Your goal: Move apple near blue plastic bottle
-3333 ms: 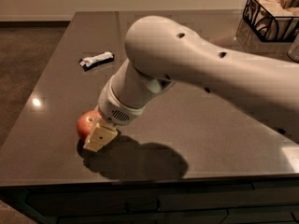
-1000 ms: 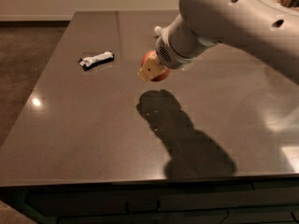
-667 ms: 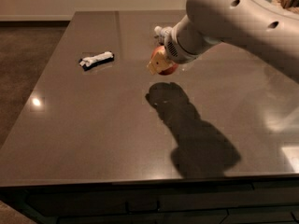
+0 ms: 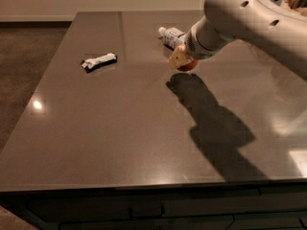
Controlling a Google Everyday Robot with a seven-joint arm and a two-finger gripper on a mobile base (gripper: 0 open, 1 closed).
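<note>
Camera view: looks down along a dark brown table; a white arm enters from the upper right and carries the gripper.
Arm posture: thick white body with a ribbed wrist collar, angled down and to the left over the far half of the table.
Gripper position: over the far centre-right of the tabletop, just in front of the blue plastic bottle.
Gripper state: the tan fingers are closed around the apple; one finger covers the apple's left side, and the other is hidden behind it.
Apple position: held at the fingertips, red-orange, with only its lower right part showing. It does not touch the tabletop.
Bottle position: lying on its side at the far centre, white cap pointing left, its right end hidden behind the wrist.
Apple-to-bottle relation: near, the apple on the near side of the bottle; contact cannot be determined.
Other item: a black-and-white wrapped bar lies flat on the left part of the table, well apart from the apple.
Table surface: the arm's shadow runs from just below the apple toward the near edge; a bright light spot shows near the left edge.
Surroundings: brown carpeted floor at the left.
</note>
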